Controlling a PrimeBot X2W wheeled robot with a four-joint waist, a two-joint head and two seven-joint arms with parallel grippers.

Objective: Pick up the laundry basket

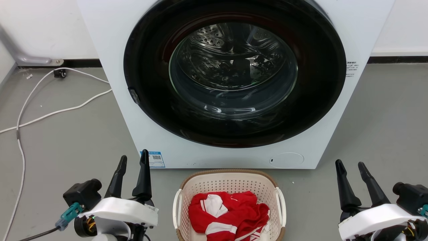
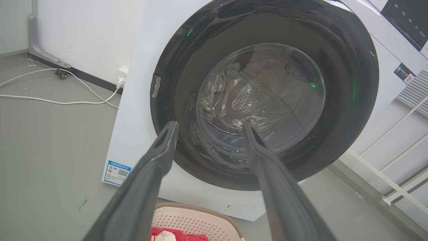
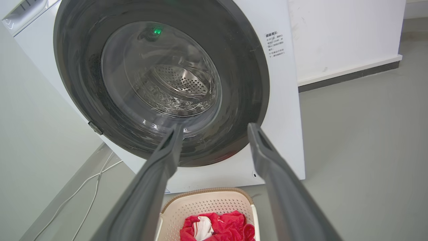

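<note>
Both pairs of jaws spread, empty, laundry basket [image 1: 230, 182] on floor [image 1: 67, 140] between them, untouched

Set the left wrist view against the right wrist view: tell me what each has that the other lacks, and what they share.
Left wrist view, not the right: the open left gripper, the blue QR sticker low on the washer, white rails at the right edge. Right wrist view, not the left: the open right gripper, dark skirting right of the washer. Both: the washer, its round door, the basket holding red clothes, a white cable on the floor.
</note>
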